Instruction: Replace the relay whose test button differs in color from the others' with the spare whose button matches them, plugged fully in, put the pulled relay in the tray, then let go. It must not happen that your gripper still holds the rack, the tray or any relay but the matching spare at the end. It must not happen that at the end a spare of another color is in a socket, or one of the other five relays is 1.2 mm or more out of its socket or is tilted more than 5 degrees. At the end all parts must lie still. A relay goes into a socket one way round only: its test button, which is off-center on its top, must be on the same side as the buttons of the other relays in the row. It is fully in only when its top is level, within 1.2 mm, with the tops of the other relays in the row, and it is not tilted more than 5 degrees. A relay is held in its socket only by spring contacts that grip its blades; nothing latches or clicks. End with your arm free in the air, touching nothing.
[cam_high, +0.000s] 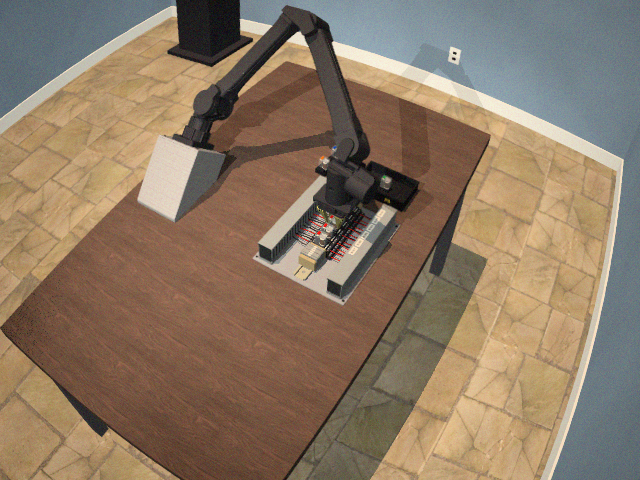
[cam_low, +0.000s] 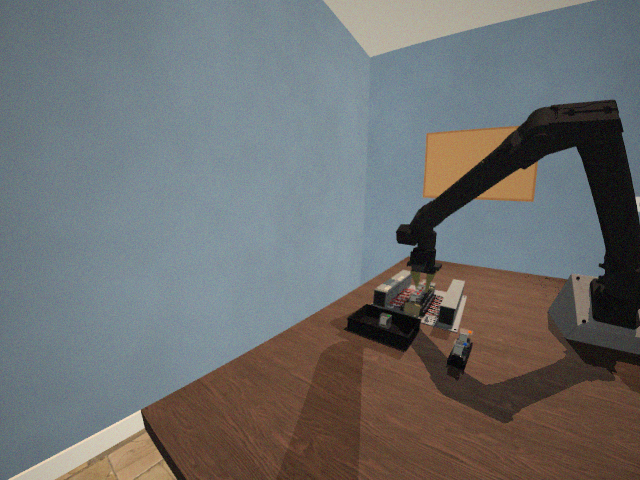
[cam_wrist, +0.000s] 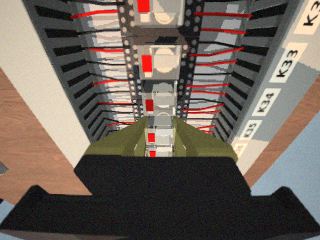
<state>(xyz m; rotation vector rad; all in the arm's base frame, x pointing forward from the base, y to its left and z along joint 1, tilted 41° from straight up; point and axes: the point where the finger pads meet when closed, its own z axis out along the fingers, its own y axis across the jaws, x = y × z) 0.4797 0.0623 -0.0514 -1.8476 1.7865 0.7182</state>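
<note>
My gripper (cam_high: 329, 216) (cam_low: 422, 287) (cam_wrist: 160, 119) points down into the socket row and is shut on a clear relay (cam_wrist: 162, 131) with a red test button on the left in the wrist view. Other red-button relays (cam_wrist: 172, 67) (cam_high: 320, 238) stand in the row, their buttons on that same side. The held relay looks upright and in line with them; its exact depth is hidden by the fingers. A relay with a green button (cam_high: 385, 182) (cam_low: 385, 321) is in the black tray (cam_high: 410, 198) (cam_low: 379, 339).
Grey wire ducts (cam_high: 292, 219) (cam_low: 452, 303) flank the row closely on both sides. A small black holder (cam_low: 458, 363) near the tray carries a relay with an orange button (cam_high: 324, 163) and one with a blue button. A tan terminal block (cam_high: 308, 259) stands at the row's end.
</note>
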